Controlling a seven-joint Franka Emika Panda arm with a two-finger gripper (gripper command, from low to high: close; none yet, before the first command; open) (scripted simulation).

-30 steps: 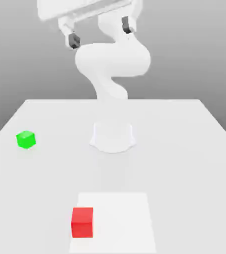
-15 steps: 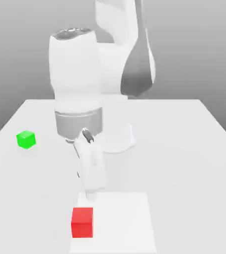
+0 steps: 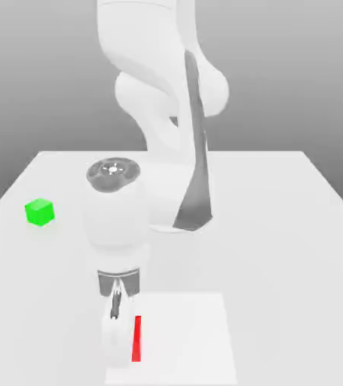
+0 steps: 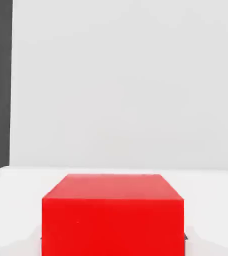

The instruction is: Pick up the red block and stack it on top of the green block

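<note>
The red block (image 4: 111, 215) sits right under the hand camera, between the finger edges at its two sides. In the exterior view only a thin red strip of the red block (image 3: 136, 339) shows beside the lowered hand. My gripper (image 3: 120, 348) stands down on the table near the front edge, shut on the red block, which rests on a pale square patch. The green block (image 3: 39, 212) lies alone on the table at the exterior view's left, well away from the hand and farther back.
The white table (image 3: 280, 226) carries a lighter square patch (image 3: 193, 332) at the front. The arm's round base (image 3: 176, 219) stands mid-table behind the hand, and the arm's links rise above it.
The arm has swung down from high above to the red block. The hand now covers most of the block, and the fingers have gone from open to shut.
</note>
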